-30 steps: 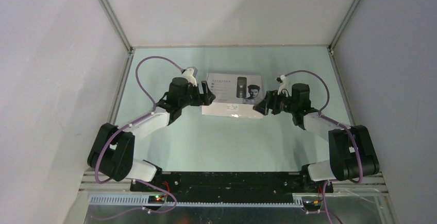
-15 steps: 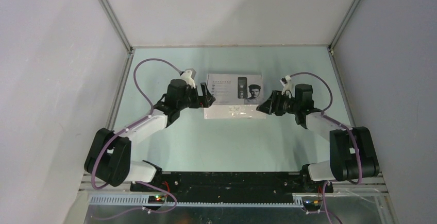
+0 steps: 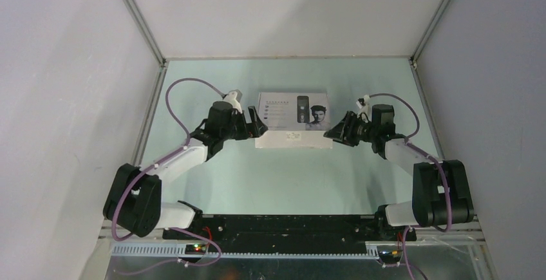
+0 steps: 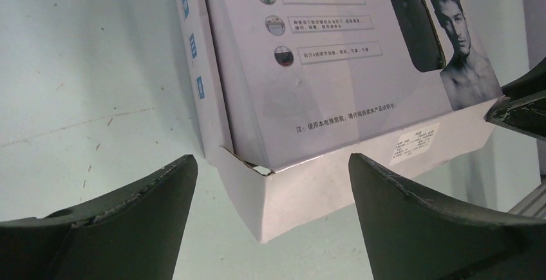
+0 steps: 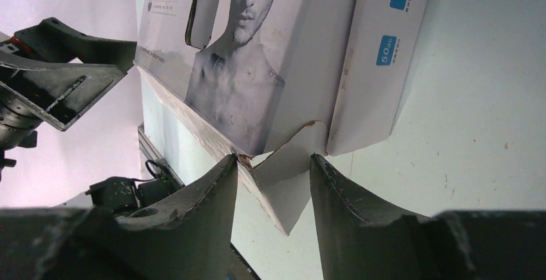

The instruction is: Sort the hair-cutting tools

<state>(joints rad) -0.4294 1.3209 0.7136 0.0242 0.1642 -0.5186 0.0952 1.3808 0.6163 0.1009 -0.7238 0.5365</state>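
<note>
The white cardboard box [image 3: 293, 116] printed with a clipper and a man's face lies flat mid-table. The hair-cutting tools themselves are out of sight. My left gripper [image 3: 257, 126] is open at the box's near left corner, and in the left wrist view the gripper [image 4: 272, 159] straddles that corner of the box [image 4: 322, 67] without touching it. My right gripper [image 3: 333, 132] is at the near right corner. In the right wrist view the gripper [image 5: 273, 159] is open with the torn corner flap of the box [image 5: 257, 67] between its fingers, the left fingertip [image 5: 228, 164] touching the edge.
Pale green table [image 3: 277, 177] with grey walls left, right and behind. The right gripper's fingers show at the edge of the left wrist view [image 4: 521, 109]. The left gripper shows in the right wrist view [image 5: 58, 80].
My left gripper has come slightly nearer, down to the box's near left corner. My right gripper has shifted a little to the right. The box has barely moved.
</note>
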